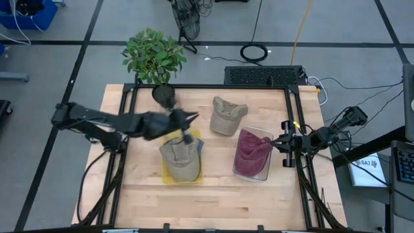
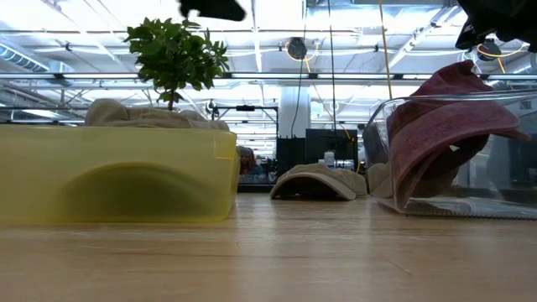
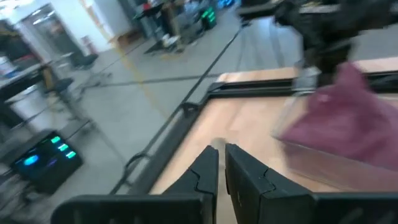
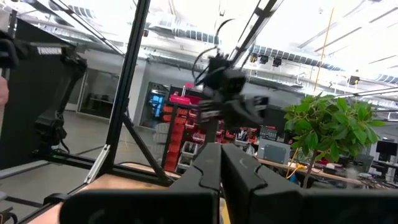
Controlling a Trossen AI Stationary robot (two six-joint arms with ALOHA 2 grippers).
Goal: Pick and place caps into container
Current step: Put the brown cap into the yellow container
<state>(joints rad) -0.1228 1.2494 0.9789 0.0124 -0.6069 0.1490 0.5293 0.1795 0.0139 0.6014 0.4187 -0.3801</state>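
Observation:
A khaki cap [image 1: 180,157] lies in the yellow container [image 1: 165,173], its crown rising above the rim [image 2: 155,116]. A maroon cap [image 1: 251,152] sits in the clear container [image 1: 259,176] and leans up over the container's wall [image 2: 445,117]. Another khaki cap [image 1: 228,115] rests brim-down on the table at the far middle [image 2: 317,180]. My left gripper [image 1: 193,118] hangs in the air above the yellow container's far edge, shut with nothing in it [image 3: 221,167]. My right gripper [image 1: 276,144] waits shut [image 4: 219,167], raised beside the clear container's right side.
A potted plant [image 1: 155,55] stands at the table's far left corner. A black frame [image 1: 207,87] runs along the table's edges. Bare wood [image 1: 213,200] lies along the near side of the table.

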